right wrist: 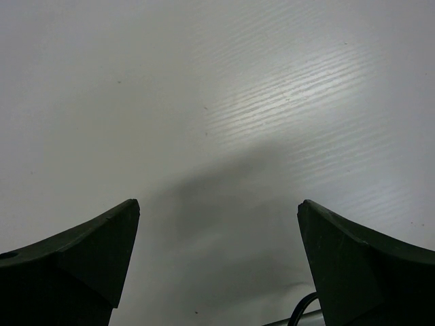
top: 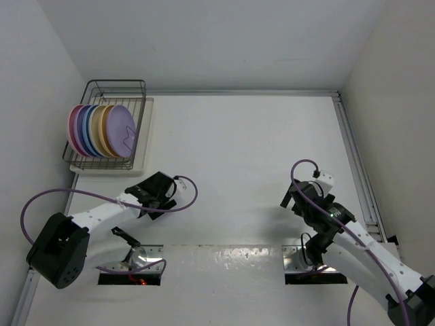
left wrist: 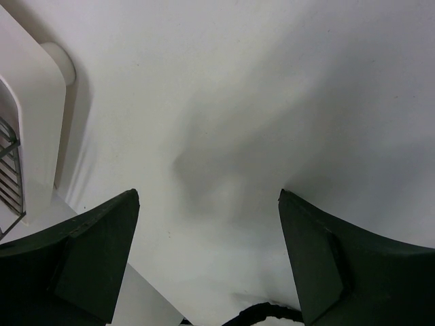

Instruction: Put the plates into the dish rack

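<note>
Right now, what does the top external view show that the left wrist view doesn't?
Only the top external: the coloured plates standing upright in the dish rack, the left arm, the right arm and the right jaws. Only the left wrist: a close look between the open left jaws, nothing held. Both: a corner of the rack's cream tray, some wire, and the white table.

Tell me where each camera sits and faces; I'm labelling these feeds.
Top external: above and behind the arms, looking down on the table; shows left tool, right tool, dish rack holding plates.
Left wrist: on the left arm, facing down at the table; open fingers in view, dish rack's tray at left.
Right wrist: on the right arm, facing down at the table between its open fingers.
Shared: the dish rack, in top external and left wrist.
</note>
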